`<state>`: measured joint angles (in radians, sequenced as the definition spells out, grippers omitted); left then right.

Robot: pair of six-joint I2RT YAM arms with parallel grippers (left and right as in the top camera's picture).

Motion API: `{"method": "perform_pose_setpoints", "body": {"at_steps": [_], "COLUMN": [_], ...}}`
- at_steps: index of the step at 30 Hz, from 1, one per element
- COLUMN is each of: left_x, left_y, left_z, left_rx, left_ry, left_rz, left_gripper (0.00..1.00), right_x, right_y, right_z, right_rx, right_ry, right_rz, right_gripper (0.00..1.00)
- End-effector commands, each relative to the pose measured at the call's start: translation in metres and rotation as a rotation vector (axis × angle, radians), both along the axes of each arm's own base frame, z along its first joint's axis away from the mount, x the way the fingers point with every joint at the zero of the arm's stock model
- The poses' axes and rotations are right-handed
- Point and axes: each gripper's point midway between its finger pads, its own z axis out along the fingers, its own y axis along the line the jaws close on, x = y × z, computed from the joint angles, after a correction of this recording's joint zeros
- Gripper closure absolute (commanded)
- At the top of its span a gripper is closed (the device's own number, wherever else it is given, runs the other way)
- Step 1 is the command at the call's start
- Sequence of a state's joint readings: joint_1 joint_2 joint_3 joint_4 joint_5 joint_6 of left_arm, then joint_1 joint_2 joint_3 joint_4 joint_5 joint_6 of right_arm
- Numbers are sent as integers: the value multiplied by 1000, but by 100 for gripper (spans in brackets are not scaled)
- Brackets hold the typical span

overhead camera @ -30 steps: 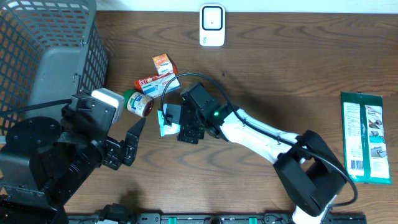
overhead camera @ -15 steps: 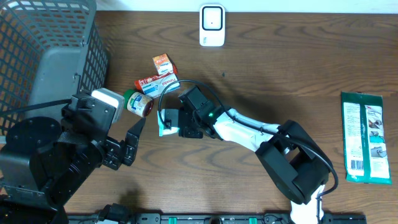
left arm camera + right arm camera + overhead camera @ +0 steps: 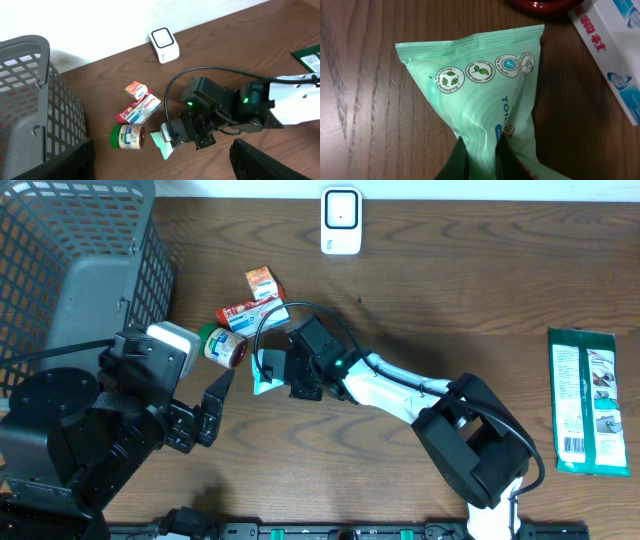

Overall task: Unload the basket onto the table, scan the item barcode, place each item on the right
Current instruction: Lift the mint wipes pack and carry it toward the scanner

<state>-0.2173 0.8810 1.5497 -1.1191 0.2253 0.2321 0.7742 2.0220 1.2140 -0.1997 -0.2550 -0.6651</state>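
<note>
Right pincer (image 3: 479, 152) closed tight on a bunched fold of a mint-green wipes pouch (image 3: 485, 95), resting mid-bench (image 3: 450, 300) just beside a green-lidded jar (image 3: 222, 347) and a toothpaste box (image 3: 255, 312). Left pincer (image 3: 205, 412) spread wide, holding nothing. White scanner (image 3: 341, 220) well apart, at the far edge. Probably light, limp and slippery, prone to sag. Best gripped by a sealed end. No barcode in sight on the pouch.

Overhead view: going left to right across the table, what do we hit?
Grey basket → jar → mint pouch → white scanner → green packet. Red-white box and orange carton overlap the jar and pouch, so omitted.
</note>
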Motion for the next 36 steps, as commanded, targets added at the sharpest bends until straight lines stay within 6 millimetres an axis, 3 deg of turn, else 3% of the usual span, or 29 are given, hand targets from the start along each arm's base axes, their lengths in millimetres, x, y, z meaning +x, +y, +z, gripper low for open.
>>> {"method": "perform_pose_setpoints", "body": {"at_steps": [1,6,10,14,18,24,28,36], "left_x": [0,0,0,0,0,0,0,0], "left_y": [2,2,2,2,2,2,2,2], "left_z": [2,2,2,2,2,2,2,2], "left_rx": [-1,-1,-1,-1,-1,-1,-1,-1], "left_ry": [-6,-6,-6,-6,-5,-6,-5,-6], "left_rz": [14,14,14,14,14,14,14,14], "left_gripper": [14,14,14,14,14,14,14,14], "right_x": [-31,-37,-33,-22,0,22,42,67], "right_y": [7,16,6,-18,-58,-116,-143,-188], "right_z": [-3,53,103,149,187,222,224,225], "right_rx": [75,268,428,596,771,927,950,1003], "right_ry": [242,387,477,579,716,790,834,754], "right_rz": [-85,-90,-58,-15,-10,28,-90,-186], "right_gripper": [99,99,99,99,99,99,99,99]}}
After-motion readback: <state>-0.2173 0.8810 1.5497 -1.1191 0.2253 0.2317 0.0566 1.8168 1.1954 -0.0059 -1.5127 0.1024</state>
